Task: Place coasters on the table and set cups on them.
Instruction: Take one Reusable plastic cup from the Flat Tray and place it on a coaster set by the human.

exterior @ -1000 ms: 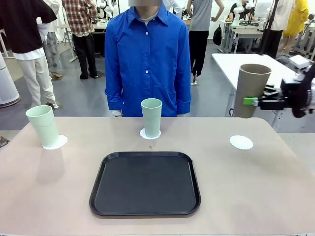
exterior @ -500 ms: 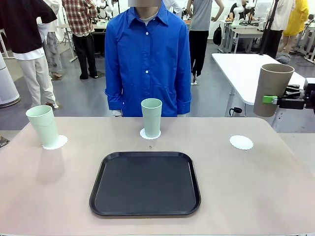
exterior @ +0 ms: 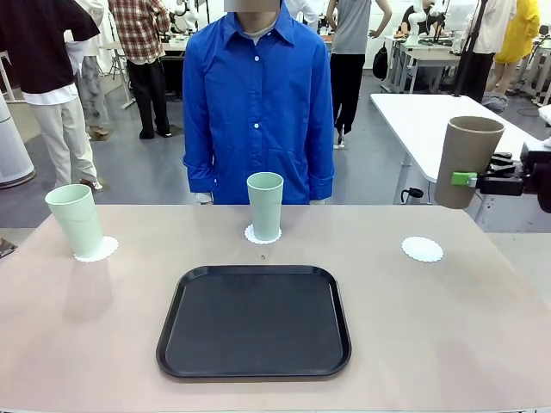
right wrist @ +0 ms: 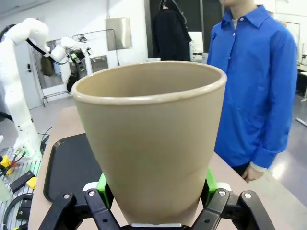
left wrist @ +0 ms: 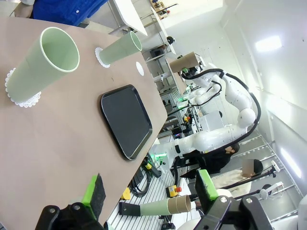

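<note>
Green-padded fingers (right wrist: 209,179) of the right gripper (exterior: 469,179) clamped the brown cup (exterior: 465,161), held upright in the air above the table's (exterior: 448,318) far right corner, beyond the bare coaster (exterior: 422,249). Both mint cups (exterior: 265,205) stood on coasters. The left gripper (left wrist: 148,191) hung spread and empty.

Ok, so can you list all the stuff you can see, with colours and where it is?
mint green cups: two, pale green, each standing on a coaster, one far left, one middle by the person
brown cup: one, tan, held up in the air at the far right
bare coaster: one, white lace, right side of the table, nothing on it
tray: one, black, middle of the table, near side
table: one, beige
person: one, blue shirt, across the table
right hand: shut on the brown cup
left hand: open, holding nothing
</note>
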Available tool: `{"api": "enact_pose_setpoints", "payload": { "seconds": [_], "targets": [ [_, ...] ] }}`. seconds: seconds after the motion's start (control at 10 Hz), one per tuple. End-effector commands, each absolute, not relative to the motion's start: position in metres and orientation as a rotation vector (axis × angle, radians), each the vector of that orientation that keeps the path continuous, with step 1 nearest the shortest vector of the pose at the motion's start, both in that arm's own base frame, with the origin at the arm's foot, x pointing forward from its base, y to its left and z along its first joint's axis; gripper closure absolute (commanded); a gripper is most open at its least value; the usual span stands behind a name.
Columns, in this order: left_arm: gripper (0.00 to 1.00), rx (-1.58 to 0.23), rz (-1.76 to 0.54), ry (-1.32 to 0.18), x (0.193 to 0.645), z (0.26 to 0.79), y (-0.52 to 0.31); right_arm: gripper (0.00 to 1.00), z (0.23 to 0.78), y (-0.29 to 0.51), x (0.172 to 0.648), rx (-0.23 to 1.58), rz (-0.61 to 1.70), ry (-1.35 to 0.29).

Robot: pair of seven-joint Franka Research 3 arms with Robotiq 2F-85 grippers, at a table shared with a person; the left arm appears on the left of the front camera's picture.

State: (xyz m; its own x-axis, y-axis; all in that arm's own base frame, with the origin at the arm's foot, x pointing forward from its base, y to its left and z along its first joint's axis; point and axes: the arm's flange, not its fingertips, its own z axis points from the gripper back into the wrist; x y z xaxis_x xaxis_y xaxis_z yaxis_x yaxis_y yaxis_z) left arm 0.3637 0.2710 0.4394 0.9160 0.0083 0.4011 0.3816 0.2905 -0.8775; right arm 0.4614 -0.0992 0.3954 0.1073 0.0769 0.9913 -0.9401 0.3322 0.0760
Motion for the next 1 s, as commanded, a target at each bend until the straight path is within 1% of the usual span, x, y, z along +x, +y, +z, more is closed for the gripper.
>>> {"api": "enact_pose_setpoints", "payload": {
  "seconds": [0.0, 0.1, 0.2, 0.3, 0.7, 0.9],
  "targets": [
    [0.0, -1.266, -0.265, -0.362, 0.362, 0.442, 0.274, 0.17, 0.344, -0.122, 0.51, 1.045, 0.92, -1.255],
    [0.0, -1.266, -0.265, -0.362, 0.362, 0.442, 0.274, 0.17, 0.32, -0.134, 0.526, 1.08, 0.882, -1.273],
    [0.0, -1.266, -0.265, -0.362, 0.362, 0.442, 0.274, 0.17, 0.299, -0.143, 0.536, 1.074, 0.871, -1.283],
    [0.0, -1.266, -0.265, -0.362, 0.362, 0.442, 0.274, 0.17, 0.286, -0.147, 0.539, 1.073, 0.866, -1.267],
    [0.0, -1.266, -0.265, -0.362, 0.362, 0.442, 0.274, 0.17, 0.259, -0.14, 0.544, 1.104, 0.861, -1.174],
    [0.0, -1.266, -0.265, -0.362, 0.362, 0.442, 0.274, 0.17, 0.248, -0.133, 0.545, 1.09, 0.89, -1.148]
  ]
}}
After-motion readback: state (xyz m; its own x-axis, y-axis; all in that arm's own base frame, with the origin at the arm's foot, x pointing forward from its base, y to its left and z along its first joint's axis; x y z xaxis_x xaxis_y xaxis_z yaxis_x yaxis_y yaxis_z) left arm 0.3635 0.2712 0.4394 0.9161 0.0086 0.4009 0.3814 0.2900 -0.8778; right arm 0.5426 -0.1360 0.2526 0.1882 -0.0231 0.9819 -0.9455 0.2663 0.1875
